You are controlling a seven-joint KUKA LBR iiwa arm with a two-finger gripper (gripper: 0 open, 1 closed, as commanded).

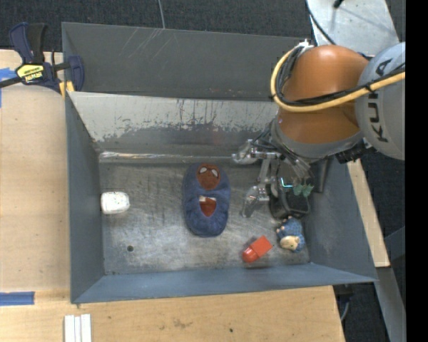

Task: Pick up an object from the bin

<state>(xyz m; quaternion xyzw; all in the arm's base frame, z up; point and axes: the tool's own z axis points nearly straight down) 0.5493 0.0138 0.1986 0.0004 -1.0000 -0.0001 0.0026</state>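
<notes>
Scuffed grey bin (pixel 82 191) floor | red block (pixel 257 250) at 5 o'clock | small blue-and-tan figure (pixel 290 237) just beside it, 4 o'clock | pincer (pixel 274 191) poised just beyond figure, spread cannot be told | blue plush (pixel 207 199) at centre | descent best centred on figure, block left untouched

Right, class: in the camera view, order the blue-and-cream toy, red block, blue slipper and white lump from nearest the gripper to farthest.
1. Blue-and-cream toy, just below the gripper, right side.
2. Red block, front right, and blue slipper, centre: too close to call.
3. White lump, far left.
</notes>
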